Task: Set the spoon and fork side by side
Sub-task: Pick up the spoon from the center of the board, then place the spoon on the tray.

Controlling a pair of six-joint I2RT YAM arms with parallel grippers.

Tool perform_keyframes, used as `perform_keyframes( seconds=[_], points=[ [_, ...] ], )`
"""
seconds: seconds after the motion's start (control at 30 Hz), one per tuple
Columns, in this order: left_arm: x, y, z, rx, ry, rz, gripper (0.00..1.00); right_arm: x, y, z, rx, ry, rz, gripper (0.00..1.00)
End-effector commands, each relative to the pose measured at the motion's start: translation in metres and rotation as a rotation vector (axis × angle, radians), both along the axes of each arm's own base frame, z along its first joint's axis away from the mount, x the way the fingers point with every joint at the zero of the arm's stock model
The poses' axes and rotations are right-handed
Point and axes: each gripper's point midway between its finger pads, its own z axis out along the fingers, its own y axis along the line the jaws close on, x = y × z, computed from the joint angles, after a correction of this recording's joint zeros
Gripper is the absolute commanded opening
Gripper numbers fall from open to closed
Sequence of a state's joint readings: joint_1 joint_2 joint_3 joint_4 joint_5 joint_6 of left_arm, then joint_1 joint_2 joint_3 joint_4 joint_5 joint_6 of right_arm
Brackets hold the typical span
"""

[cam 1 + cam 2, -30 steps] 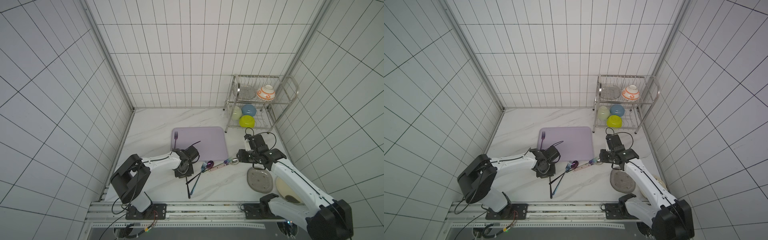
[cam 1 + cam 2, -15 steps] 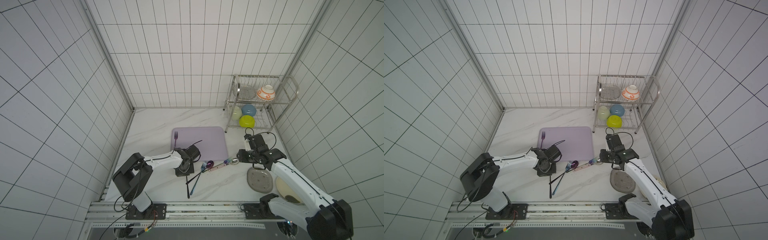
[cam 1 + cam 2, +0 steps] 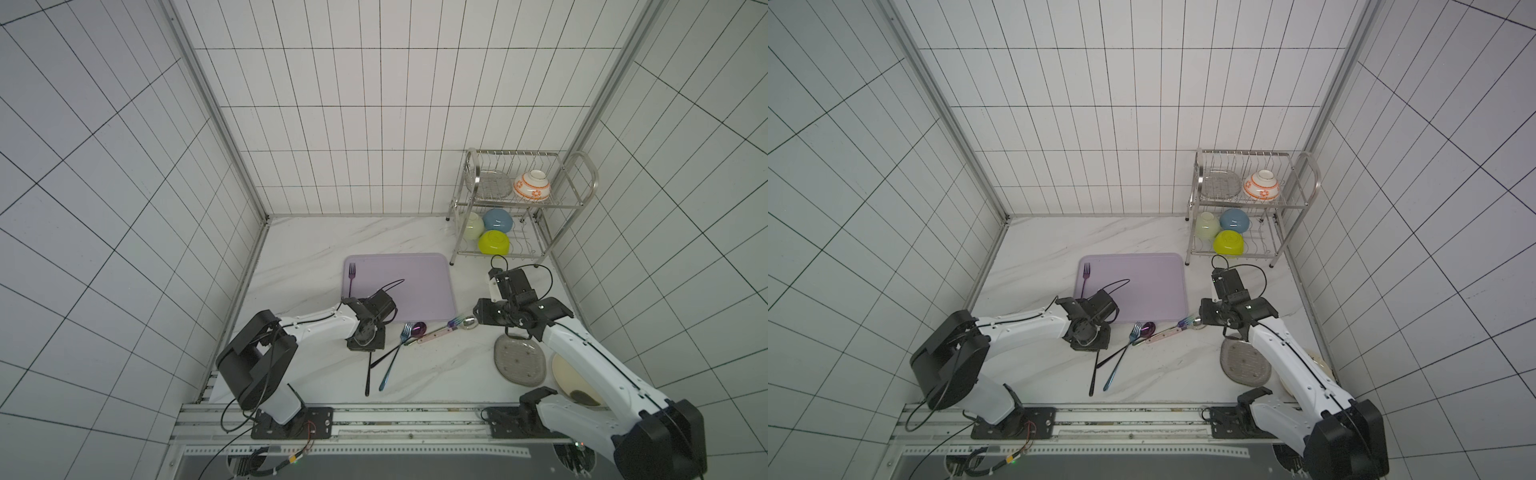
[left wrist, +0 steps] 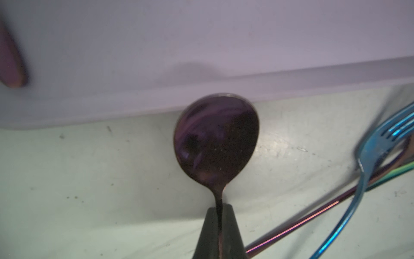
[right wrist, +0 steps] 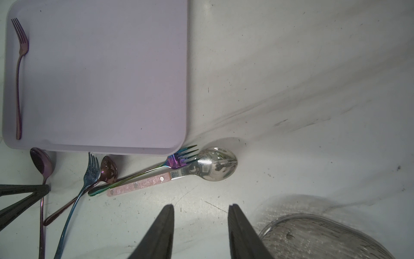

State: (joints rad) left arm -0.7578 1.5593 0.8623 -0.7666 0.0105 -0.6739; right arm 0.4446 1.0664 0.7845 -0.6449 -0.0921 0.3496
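My left gripper (image 4: 220,205) is shut on the thin neck of a dark purple spoon (image 4: 216,143), whose bowl lies on the marble against the front rim of the lilac tray (image 5: 112,89). In both top views the left gripper (image 3: 368,343) (image 3: 1096,343) covers that bowl, and only the spoon's dark handle (image 3: 367,374) shows toward the table front. A purple fork (image 3: 352,276) (image 5: 20,67) lies along the tray's left side. My right gripper (image 5: 201,206) is open and holds nothing, low over the marble beside a silver spoon with a pink handle (image 5: 215,163).
A blue fork (image 5: 90,170), a rose-coloured spoon (image 5: 109,169) and a rainbow fork (image 5: 179,157) lie crossed in front of the tray. A glass dish (image 3: 519,359) and a beige bowl (image 3: 577,382) sit front right. A wire rack (image 3: 519,199) with bowls stands back right.
My left gripper has shut on the purple spoon's neck and its wrist has shifted slightly. The right arm has barely moved.
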Motion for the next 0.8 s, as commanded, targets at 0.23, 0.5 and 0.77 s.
perform_keyframes(
  seconds=[0.23, 0.5, 0.77],
  points=[
    [0.067, 0.008, 0.069, -0.094, -0.265, 0.008, 0.00, 0.003, -0.006, 0.004, 0.002, -0.038, -0.037, 0.43],
    [0.128, 0.012, 0.083, -0.081, -0.273, -0.064, 0.00, 0.006, -0.011, 0.011, -0.013, -0.073, -0.054, 0.43],
    [0.186, 0.028, 0.073, -0.072, -0.208, -0.046, 0.00, 0.006, -0.014, 0.013, -0.016, -0.081, -0.075, 0.43]
  ],
)
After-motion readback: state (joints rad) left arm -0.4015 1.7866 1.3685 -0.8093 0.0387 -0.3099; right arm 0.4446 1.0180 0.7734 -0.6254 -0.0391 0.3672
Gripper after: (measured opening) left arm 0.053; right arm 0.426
